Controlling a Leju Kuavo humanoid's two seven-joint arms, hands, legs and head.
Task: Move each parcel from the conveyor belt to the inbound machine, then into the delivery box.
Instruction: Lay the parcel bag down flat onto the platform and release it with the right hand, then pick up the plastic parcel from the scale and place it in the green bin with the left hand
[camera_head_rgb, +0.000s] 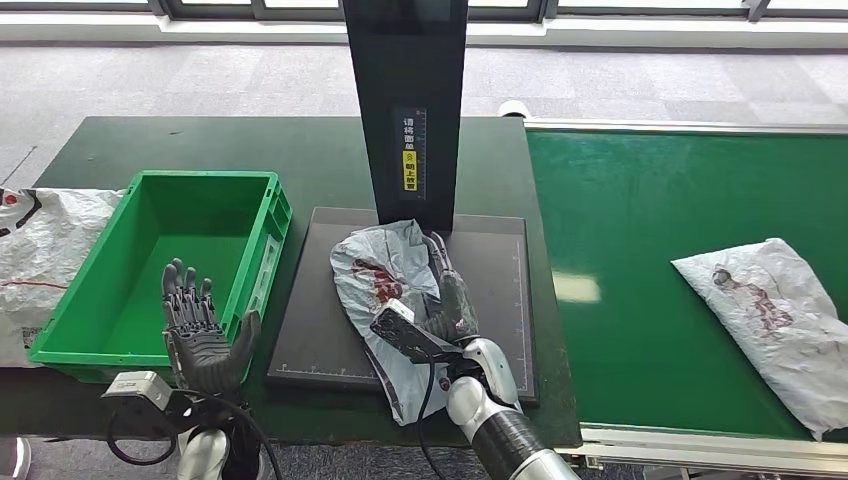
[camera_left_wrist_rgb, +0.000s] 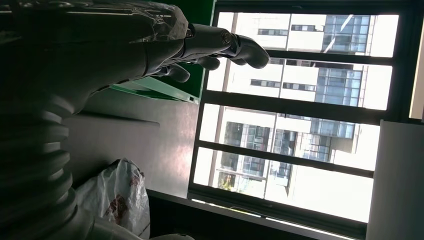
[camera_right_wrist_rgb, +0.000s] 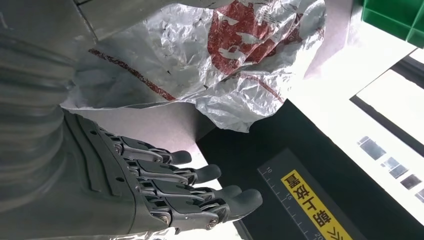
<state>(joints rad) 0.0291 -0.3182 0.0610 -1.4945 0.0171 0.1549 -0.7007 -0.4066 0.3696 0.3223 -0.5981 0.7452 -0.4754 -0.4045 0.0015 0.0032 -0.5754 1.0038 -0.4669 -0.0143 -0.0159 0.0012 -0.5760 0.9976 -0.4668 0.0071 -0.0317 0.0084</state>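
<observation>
Right hand (camera_head_rgb: 447, 305), fingers extended and holding nothing, rests on the crumpled grey parcel (camera_head_rgb: 375, 275) on the inbound machine (camera_head_rgb: 490, 300); the soft, light, slippery film probably favours gathering a fold.

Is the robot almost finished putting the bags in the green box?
Not yet. One parcel is off the belt and lies on the dark inbound machine plate, with the right hand on it. The left hand waits open by the green delivery box, which has nothing in it. Another parcel is on the conveyor belt, so both must still reach the box.
</observation>
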